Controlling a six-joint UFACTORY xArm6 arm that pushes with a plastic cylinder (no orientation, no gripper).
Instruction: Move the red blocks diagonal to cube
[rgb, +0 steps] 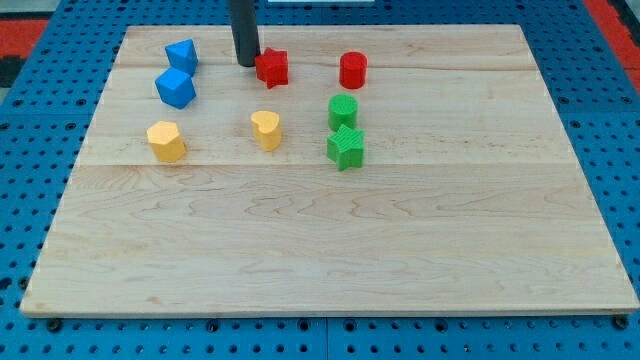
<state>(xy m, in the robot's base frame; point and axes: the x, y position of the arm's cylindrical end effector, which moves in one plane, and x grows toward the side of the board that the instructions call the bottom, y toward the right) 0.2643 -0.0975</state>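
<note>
The rod came down from the view's top edge, and my tip (246, 63) rested on the wooden board (330, 240) just to the view's left of the red star block (271, 67). Whether the tip actually touched the star or stood a hair apart from it could not be told. The arm carried no pincer at all, only this straight dark rod, so it had no jaws to stand wide or narrow and it held nothing.

Taking the red star as the landmark: the red cylinder block (353, 70) stood to its right, at about the same height in the view and well apart from it. The blue cube (175, 88) lay to the star's left and slightly below, with the tip between the two. The other blue block (182, 54), of a wedge-like shape, sat to the star's left and a little above, just above the cube.

Below the star, nearly straight under it, stood the yellow heart-shaped block (266, 129). Further to the lower left of the star was the second yellow block (166, 140), many-sided, below the blue cube. To the star's lower right stood the green cylinder block (343, 110), under the red cylinder, and the green star block (346, 147) sat just below that, the two green blocks touching or nearly so.
</note>
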